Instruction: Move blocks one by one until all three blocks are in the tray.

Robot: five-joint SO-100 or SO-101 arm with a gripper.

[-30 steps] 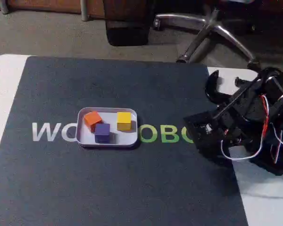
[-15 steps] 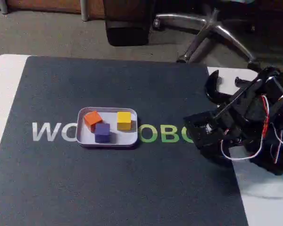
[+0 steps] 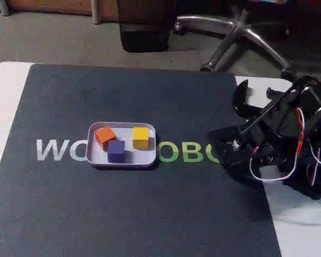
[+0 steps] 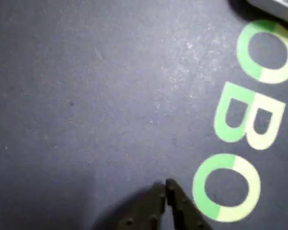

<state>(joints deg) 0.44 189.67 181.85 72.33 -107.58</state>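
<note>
On tray (image 3: 150, 158): 3 blocks, unchanged | gripper (image 4: 164, 188) closed, arm barely shifted

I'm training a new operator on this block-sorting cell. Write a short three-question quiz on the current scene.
1. True or false: the orange block lies outside the tray.
2. Which block sits nearest the tray's right end in the fixed view? A) purple block B) yellow block C) orange
3. Fill in: in the wrist view the hand hangs over the dark mat with its fingertips ____.

Key: 1 false, all three blocks are in the tray. 2 B. 3 closed together, holding nothing.
</note>
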